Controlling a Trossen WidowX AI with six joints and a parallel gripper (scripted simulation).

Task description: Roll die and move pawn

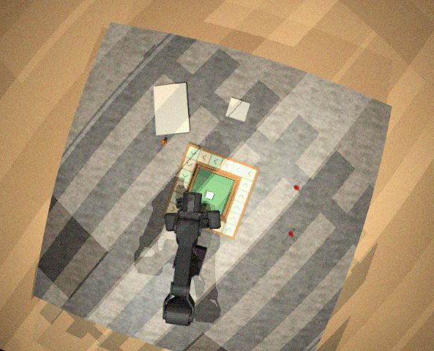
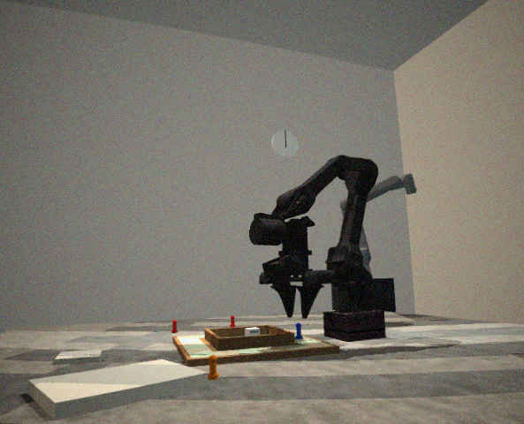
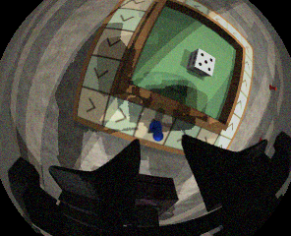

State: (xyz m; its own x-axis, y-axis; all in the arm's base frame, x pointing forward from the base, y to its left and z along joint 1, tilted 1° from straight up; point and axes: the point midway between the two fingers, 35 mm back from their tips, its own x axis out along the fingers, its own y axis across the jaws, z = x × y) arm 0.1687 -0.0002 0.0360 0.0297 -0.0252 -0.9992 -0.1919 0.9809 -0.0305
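Observation:
The white die [image 1: 209, 195] [image 2: 252, 331] [image 3: 202, 62] lies in the green-floored tray [image 1: 219, 171] [image 2: 239, 343] [image 3: 185, 114]; its top face shows several pips, four near the corners and one in the middle. The board [image 1: 241, 196] [image 2: 188, 341] [image 3: 90, 104] surrounds the tray with arrow squares. The blue pawn [image 2: 299, 331] [image 3: 156, 131] stands upright on the board's robot-side row; the arm hides it in the top view. My gripper [image 2: 297, 316] [image 3: 160, 141] is partly open and empty, fingers pointing down, its tips just above the pawn.
An orange pawn [image 1: 165, 141] [image 2: 213, 367] stands beside a large pale slab [image 1: 171, 108] [image 2: 116, 383]. A smaller pale slab [image 1: 237, 109] [image 2: 78, 356] lies beyond the board. Two red pawns stand off one side of the board. The tray walls rise beside the blue pawn.

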